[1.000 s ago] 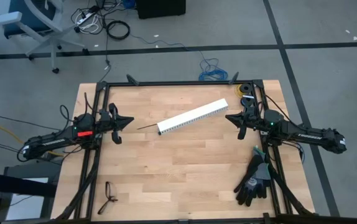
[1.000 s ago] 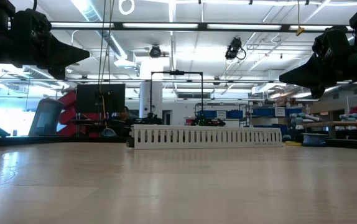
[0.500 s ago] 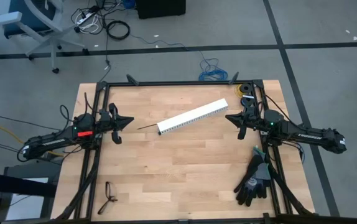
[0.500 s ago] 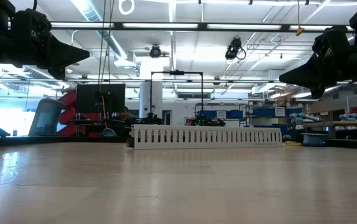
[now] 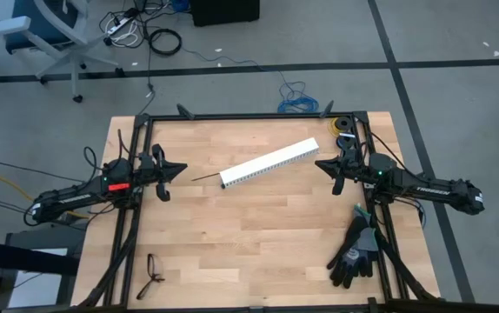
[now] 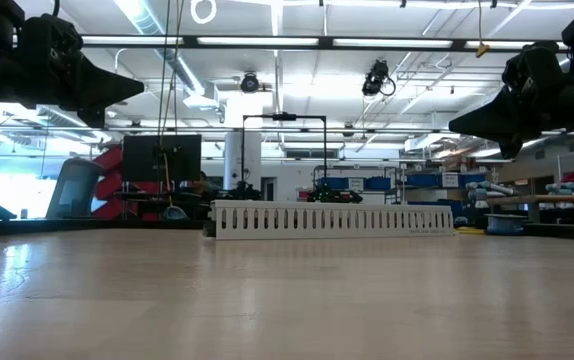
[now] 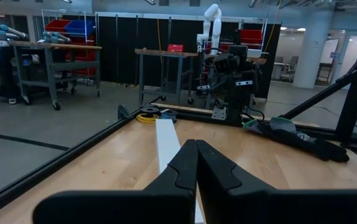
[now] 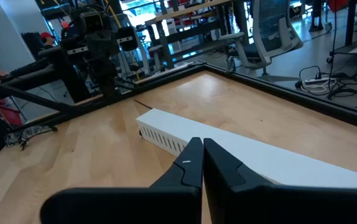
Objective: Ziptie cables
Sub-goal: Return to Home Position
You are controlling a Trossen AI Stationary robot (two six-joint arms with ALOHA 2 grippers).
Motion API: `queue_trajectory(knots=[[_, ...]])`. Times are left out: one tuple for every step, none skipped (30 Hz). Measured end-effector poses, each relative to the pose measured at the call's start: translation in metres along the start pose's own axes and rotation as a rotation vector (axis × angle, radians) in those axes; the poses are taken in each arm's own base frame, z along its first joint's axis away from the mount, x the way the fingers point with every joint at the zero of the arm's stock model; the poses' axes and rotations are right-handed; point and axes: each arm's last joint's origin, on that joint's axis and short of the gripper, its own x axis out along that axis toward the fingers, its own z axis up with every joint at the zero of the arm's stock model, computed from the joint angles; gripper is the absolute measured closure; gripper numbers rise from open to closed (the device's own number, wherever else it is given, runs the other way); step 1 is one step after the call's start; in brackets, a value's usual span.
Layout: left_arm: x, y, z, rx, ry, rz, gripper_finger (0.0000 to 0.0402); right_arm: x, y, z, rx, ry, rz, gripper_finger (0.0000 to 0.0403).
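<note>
The white slotted duct (image 5: 271, 163) lies slantwise on the middle of the wooden table. The ziptie (image 5: 204, 177), a thin black strip, lies flat on the table and pokes out from the duct's left end; the right wrist view shows the ziptie (image 8: 142, 104) too. The cables (image 5: 151, 274), a small dark tangle of thin wires, rest on the table near its near left corner. My left gripper (image 5: 180, 168) hovers shut at the table's left side, pointing level toward the duct. My right gripper (image 5: 319, 163) hovers shut at the right side, facing it.
Dark work gloves (image 5: 354, 252) lie at the near right edge. Yellow and black tape rolls (image 5: 343, 124) sit at the far right corner. A black frame (image 5: 249, 116) rims the table. A coiled blue cable (image 5: 297, 103) lies on the floor beyond.
</note>
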Motion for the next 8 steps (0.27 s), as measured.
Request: queue_trajectory(knots=[[0.0000,0.0000,0.0000,0.000,0.000,0.000,0.0387,0.0000,0.0000,0.0000,0.000,0.000,0.000,0.0399],[0.0000,0.0000,0.0000,0.000,0.000,0.000,0.0387,0.0000,0.0000,0.0000,0.000,0.000,0.000,0.0399],[0.0000,0.0000,0.0000,0.000,0.000,0.000,0.0387,0.0000,0.0000,0.0000,0.000,0.000,0.000,0.0399],[0.0000,0.0000,0.0000,0.000,0.000,0.000,0.0387,0.0000,0.0000,0.0000,0.000,0.000,0.000,0.0400],[0.0000,0.0000,0.0000,0.000,0.000,0.000,0.0387,0.0000,0.0000,0.0000,0.000,0.000,0.000,0.0401],[0.0000,0.0000,0.0000,0.000,0.000,0.000,0.0387,0.0000,0.0000,0.0000,0.000,0.000,0.000,0.0401],[0.0000,0.0000,0.0000,0.000,0.000,0.000,0.0387,0.0000,0.0000,0.0000,0.000,0.000,0.000,0.0402],[0.0000,0.0000,0.0000,0.000,0.000,0.000,0.0387,0.0000,0.0000,0.0000,0.000,0.000,0.000,0.0402]])
